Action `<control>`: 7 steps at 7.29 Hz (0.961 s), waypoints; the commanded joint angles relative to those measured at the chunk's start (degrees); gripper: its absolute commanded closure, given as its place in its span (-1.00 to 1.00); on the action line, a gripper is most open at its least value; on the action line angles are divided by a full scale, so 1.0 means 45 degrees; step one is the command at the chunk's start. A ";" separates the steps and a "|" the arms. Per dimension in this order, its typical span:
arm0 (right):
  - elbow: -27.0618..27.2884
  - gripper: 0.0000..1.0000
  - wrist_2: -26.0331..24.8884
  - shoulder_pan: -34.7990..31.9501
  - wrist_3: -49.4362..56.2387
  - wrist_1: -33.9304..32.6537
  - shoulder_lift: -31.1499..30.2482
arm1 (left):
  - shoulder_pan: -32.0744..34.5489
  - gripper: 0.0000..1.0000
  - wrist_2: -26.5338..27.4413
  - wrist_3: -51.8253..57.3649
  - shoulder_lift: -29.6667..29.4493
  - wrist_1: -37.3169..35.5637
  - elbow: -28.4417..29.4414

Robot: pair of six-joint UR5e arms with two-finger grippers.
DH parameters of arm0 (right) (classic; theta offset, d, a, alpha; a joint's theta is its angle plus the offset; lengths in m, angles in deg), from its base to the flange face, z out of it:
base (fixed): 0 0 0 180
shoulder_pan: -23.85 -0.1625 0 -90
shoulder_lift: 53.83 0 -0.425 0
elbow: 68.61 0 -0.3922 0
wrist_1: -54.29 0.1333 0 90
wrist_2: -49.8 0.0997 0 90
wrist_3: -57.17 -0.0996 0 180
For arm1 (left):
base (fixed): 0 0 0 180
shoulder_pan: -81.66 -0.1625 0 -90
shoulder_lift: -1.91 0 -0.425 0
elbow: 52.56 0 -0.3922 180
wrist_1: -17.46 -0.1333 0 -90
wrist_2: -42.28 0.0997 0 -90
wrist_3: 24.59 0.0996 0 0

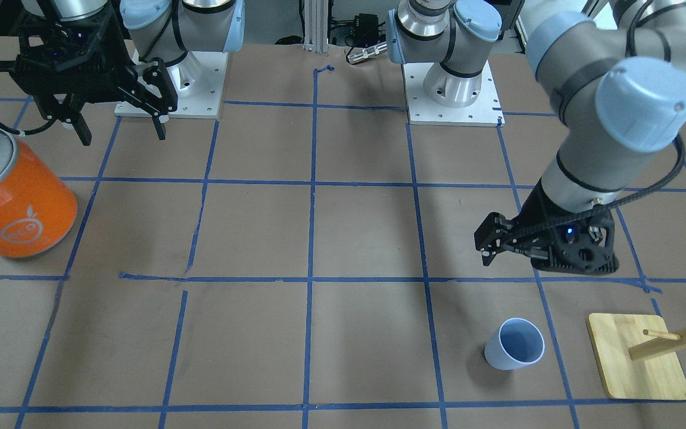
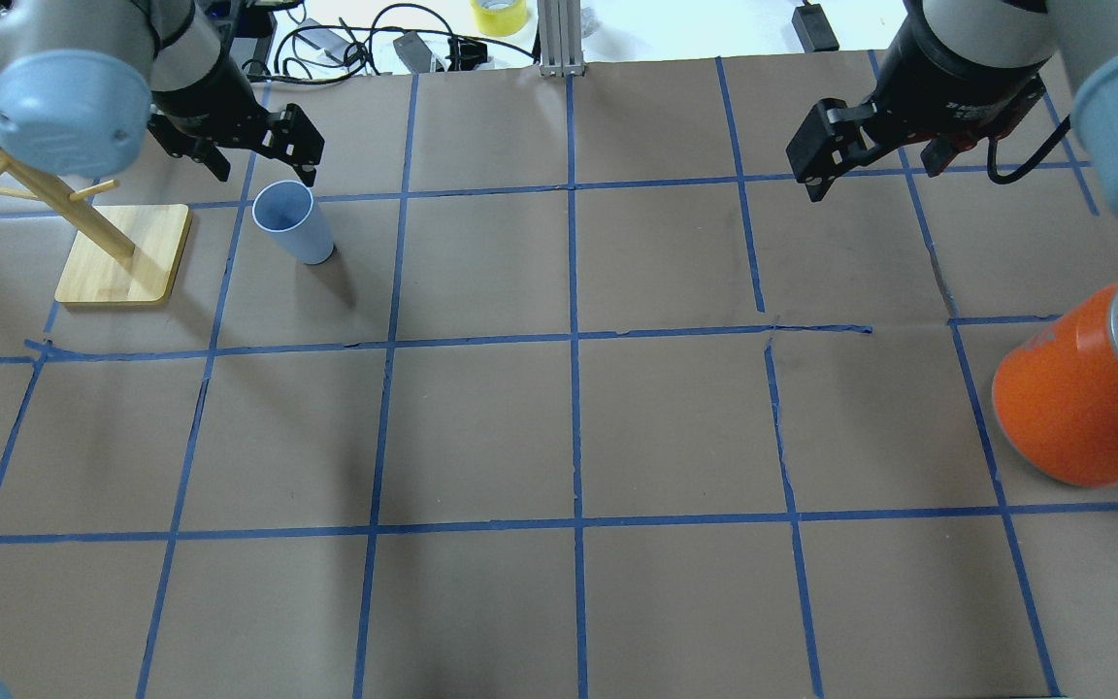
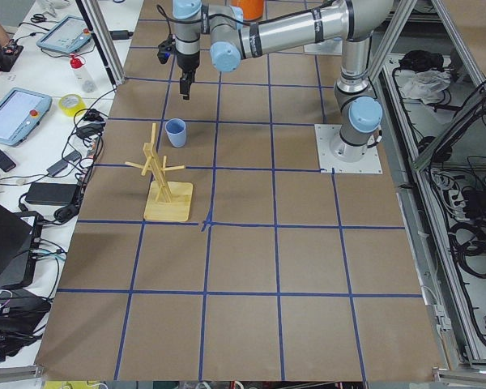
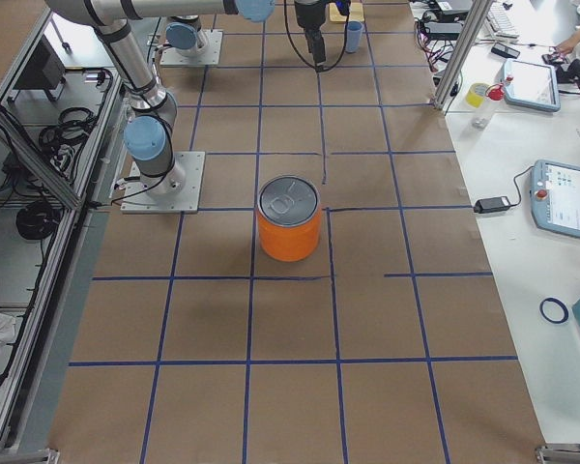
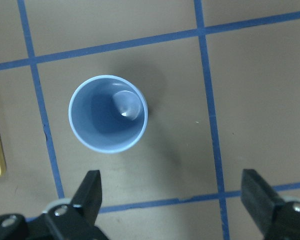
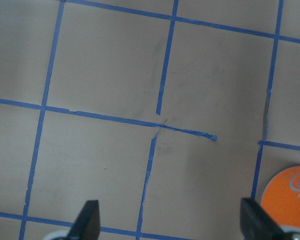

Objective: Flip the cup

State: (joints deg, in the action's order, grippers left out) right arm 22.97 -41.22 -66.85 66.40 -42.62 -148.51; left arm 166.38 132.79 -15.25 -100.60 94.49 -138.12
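The cup (image 2: 293,223) is a small pale blue tumbler standing upright with its rim up, at the far left of the table beside the wooden stand. It also shows in the front view (image 1: 514,351) and in the left wrist view (image 5: 108,114), where I look down into it. My left gripper (image 2: 266,170) hovers above it, open and empty, touching nothing. In the left wrist view the left gripper (image 5: 175,195) has its fingers spread wide, and the cup lies just outside the gap. My right gripper (image 2: 870,175) is open and empty, high over the far right of the table.
A large orange can (image 2: 1073,398) with a silver top stands at the right edge, near my right arm, and shows in the front view (image 1: 15,202). A wooden peg stand (image 2: 122,252) on a square base sits just left of the cup. Blue tape lines grid the brown table.
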 commanded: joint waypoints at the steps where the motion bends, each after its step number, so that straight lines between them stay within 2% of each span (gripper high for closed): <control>1: 0.0000 -1.00 0.0030 0.0000 -0.0001 -0.0007 -0.0014 | 0.0100 -1.00 -0.0034 -0.1234 0.1775 0.2735 0.0109; 5: 0.0000 -1.00 0.0050 -0.0019 0.0019 -0.0123 0.0044 | 0.1346 -1.00 -0.0033 -0.1896 0.2389 0.2864 -0.0358; 7: 0.0000 -1.00 0.0011 -0.0020 0.0077 -0.0144 0.0044 | 0.1369 -1.00 0.0005 -0.1881 0.2427 0.2823 -0.0380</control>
State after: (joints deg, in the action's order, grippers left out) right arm 22.97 -41.07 -66.98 66.54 -43.19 -148.38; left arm 172.13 132.66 -23.44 -89.85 107.36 -139.62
